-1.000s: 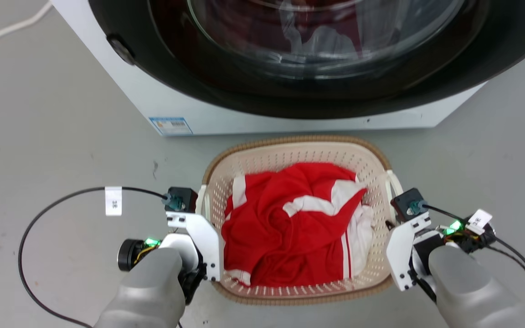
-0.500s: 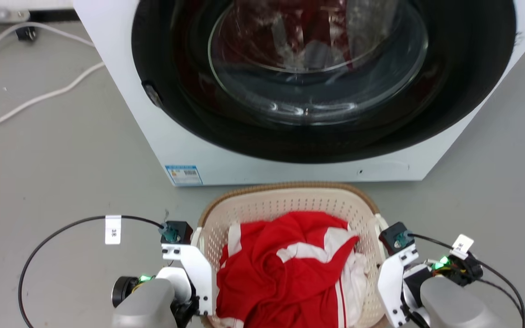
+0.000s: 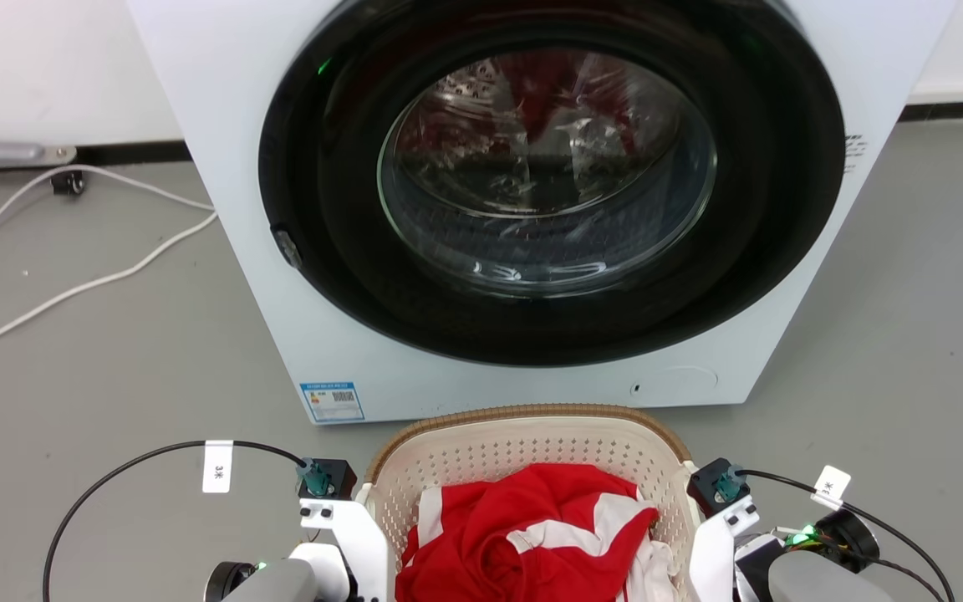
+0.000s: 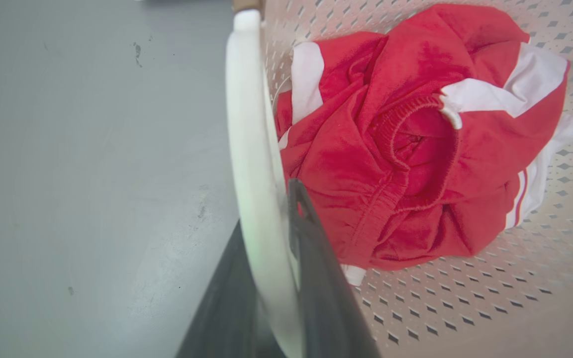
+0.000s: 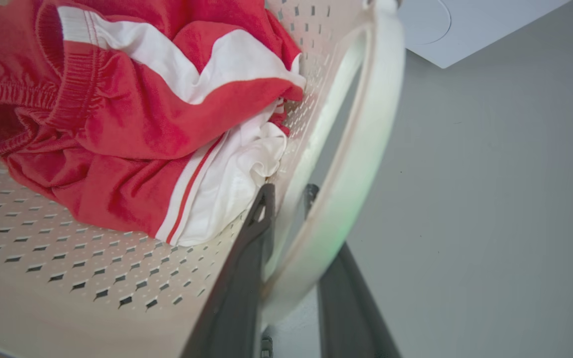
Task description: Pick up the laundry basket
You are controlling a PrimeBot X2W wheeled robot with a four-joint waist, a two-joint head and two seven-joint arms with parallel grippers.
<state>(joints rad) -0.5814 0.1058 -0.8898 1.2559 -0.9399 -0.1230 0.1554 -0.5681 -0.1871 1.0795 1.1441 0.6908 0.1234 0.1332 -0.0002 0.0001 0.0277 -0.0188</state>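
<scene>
The laundry basket (image 3: 523,447), cream and perforated with a brown rim, sits at the bottom middle of the head view and holds red and white clothes (image 3: 532,535). In the left wrist view my left gripper (image 4: 266,209) is shut on the basket's white loop handle (image 4: 246,124), one dark finger on each side of it. In the right wrist view my right gripper (image 5: 289,191) is shut the same way on the other handle (image 5: 371,124). In the head view, both wrist brackets (image 3: 348,527) flank the basket, with the fingers hidden below them.
A big white washing machine (image 3: 239,251) stands right behind the basket, its round dark door (image 3: 548,184) shut. White cables (image 3: 72,288) trail over the grey floor at the left. Black wrist cables (image 3: 114,472) loop out beside each arm.
The head camera has tilted up, so the washing machine fills more of the view and the basket and arms now lie at the bottom edge. Both grippers stay on the handles.
</scene>
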